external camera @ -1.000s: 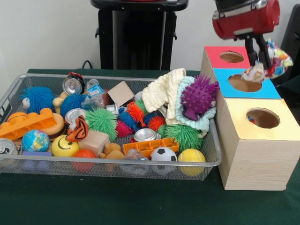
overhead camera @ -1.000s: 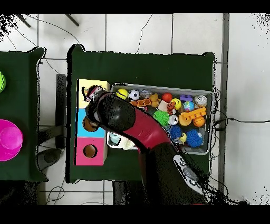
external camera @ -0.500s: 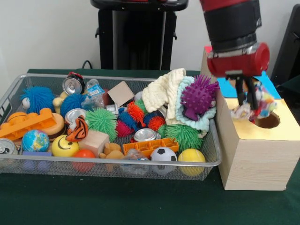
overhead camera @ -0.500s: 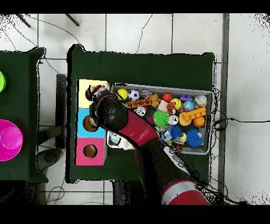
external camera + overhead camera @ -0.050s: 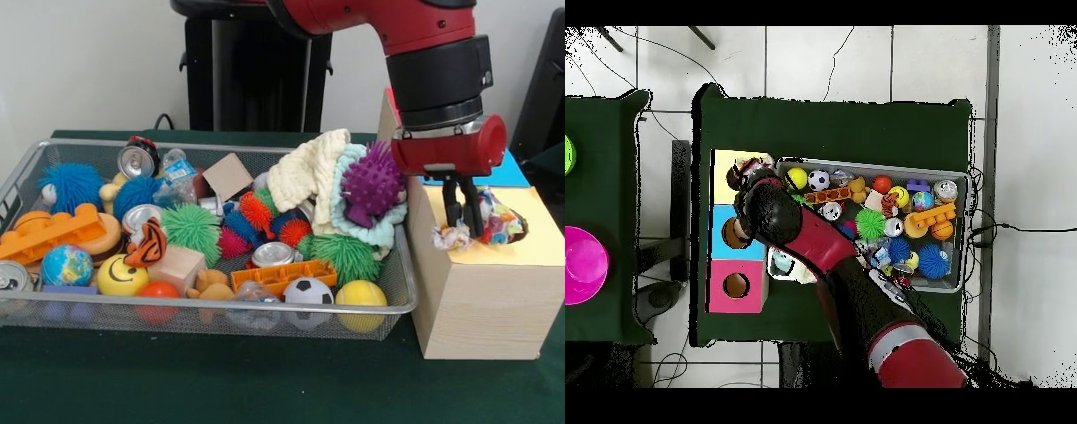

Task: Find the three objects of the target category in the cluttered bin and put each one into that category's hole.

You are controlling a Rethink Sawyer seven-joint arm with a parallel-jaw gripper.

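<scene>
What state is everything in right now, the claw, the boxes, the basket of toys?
gripper: shut on the crinkly bag, lowered over the yellow box.
crinkly bag: held, resting at the yellow hole.
yellow box: hole covered by the bag.
blue box: hole partly hidden by the arm.
red box: hole open.
wire bin: crammed with toys.

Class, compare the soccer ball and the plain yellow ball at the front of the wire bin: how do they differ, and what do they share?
The soccer ball is white with black patches; the plain yellow ball is one solid colour. The soccer ball looks about the same size as the yellow ball. The soccer ball sits just below the orange block, while the yellow ball lies nearer the bin's corner by the wooden box. Both are round and rest against the bin's front wall, side by side.
</scene>
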